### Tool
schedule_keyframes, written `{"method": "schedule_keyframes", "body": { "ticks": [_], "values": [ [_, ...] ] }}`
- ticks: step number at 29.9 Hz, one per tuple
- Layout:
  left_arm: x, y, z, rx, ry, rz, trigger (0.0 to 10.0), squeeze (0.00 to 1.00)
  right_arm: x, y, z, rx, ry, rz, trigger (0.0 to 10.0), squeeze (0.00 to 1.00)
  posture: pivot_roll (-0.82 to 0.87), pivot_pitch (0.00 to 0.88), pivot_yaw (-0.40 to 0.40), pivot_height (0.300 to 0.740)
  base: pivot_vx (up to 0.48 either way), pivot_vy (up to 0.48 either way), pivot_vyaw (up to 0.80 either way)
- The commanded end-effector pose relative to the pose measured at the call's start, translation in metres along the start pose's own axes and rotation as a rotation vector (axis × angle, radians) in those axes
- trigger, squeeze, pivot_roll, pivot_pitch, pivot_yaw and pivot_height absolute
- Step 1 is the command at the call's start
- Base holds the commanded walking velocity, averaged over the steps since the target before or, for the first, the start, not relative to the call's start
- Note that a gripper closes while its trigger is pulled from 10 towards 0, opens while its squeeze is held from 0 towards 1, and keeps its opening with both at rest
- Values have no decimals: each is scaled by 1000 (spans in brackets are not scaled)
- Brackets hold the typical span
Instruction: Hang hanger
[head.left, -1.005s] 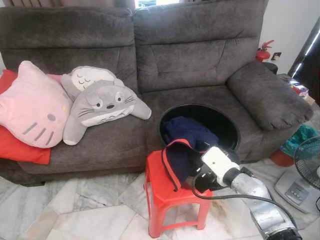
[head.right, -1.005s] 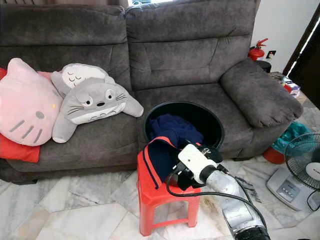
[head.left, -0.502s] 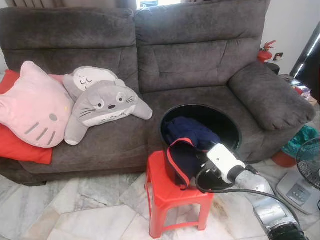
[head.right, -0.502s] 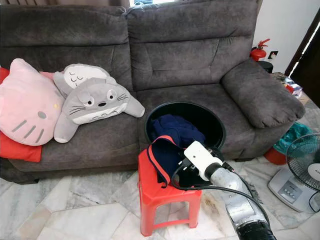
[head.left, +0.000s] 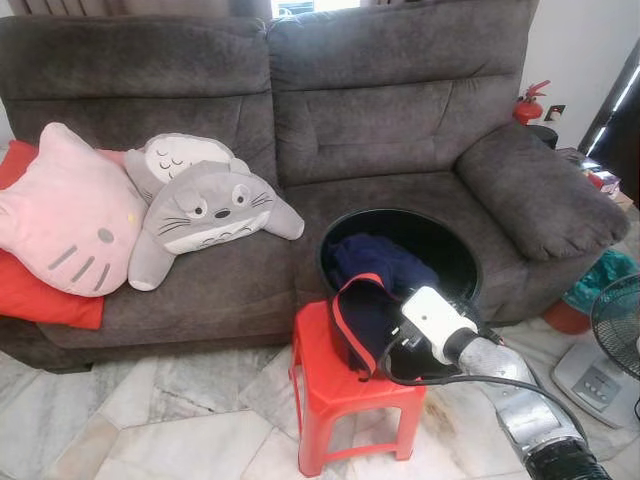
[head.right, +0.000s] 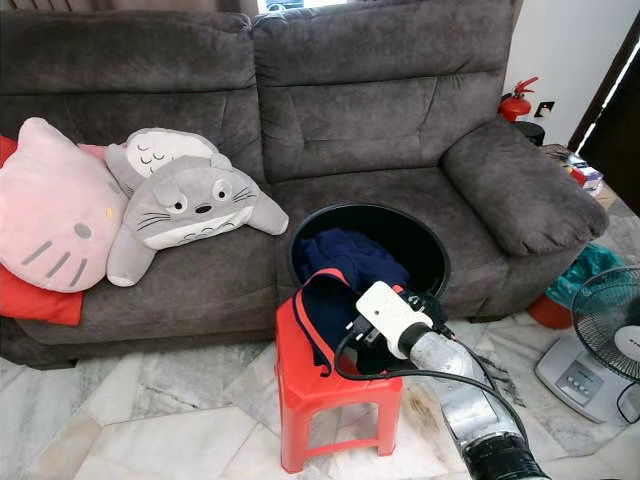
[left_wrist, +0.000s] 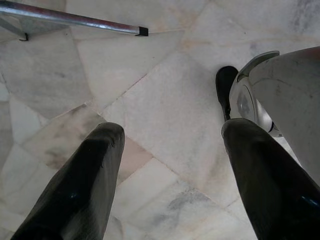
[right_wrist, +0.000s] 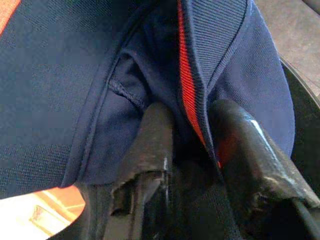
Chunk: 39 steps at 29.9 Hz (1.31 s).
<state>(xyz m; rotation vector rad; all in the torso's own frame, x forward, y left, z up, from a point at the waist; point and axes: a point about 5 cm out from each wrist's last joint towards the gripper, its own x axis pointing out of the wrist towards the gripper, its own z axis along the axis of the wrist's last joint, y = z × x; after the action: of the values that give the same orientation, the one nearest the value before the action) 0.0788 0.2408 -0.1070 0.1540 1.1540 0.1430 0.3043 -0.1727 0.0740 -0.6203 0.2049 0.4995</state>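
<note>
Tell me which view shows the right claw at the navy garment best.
Right wrist view: both fingers stand apart, with the navy garment's red-trimmed edge between them. In the eye views the white wrist camera hides the right claw; they show the garment draped from the black basket over the red stool.

Right claw (right_wrist: 192, 145) is partly open around the edge of the navy garment (head.left: 365, 315) draped over the stool (head.left: 330, 385).

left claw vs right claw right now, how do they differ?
The left claw is open, its two fingers spread wide; the right claw is partly open, with the navy garment's red-trimmed edge loose between its fingers. The left claw holds nothing and points down at the marble floor; the right claw reaches forward over the red stool, by the black basket. Both have two long black fingers.
</note>
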Motion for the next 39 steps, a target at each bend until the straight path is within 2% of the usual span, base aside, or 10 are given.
{"method": "schedule_keyframes", "body": {
  "ticks": [1,12,20,24,25,28,29,30,36,39],
  "values": [
    [-1,0,-5,5,18,5,10000,0,4,0,8,-14,-30,9,0,0,-162,0,24,740,0,0,0],
    [-1,0,-5,5,17,10,10000,0,6,-2,14,-30,-62,-10,0,0,-161,0,24,740,0,0,0],
    [1,-1,2,4,6,13,10000,0,9,-20,41,-61,-178,-93,0,0,-160,0,27,740,0,0,0],
    [1,-1,2,4,6,13,10000,0,9,-20,41,-63,-181,-95,0,0,-160,0,27,740,0,0,0],
    [2,-1,6,5,1,13,10000,0,10,-19,56,-82,-252,-62,0,0,-161,0,29,740,0,0,0],
    [2,-2,8,4,-2,13,10000,0,9,-17,67,-94,-302,-30,0,0,-161,0,28,740,0,0,0],
    [2,-2,7,3,-4,12,10000,0,9,-13,70,-97,-320,15,0,0,-160,0,29,740,0,0,0],
    [2,-1,7,2,-5,11,10000,0,7,-3,74,-108,-341,117,0,0,-163,0,29,740,0,0,0],
    [1,-1,5,-1,-2,10,10000,0,2,12,69,-149,-325,257,0,0,-161,0,28,740,0,0,0],
    [1,-1,3,-1,2,7,10000,0,1,17,61,-158,-273,314,0,0,-161,0,28,740,0,0,0]
  ]
}}
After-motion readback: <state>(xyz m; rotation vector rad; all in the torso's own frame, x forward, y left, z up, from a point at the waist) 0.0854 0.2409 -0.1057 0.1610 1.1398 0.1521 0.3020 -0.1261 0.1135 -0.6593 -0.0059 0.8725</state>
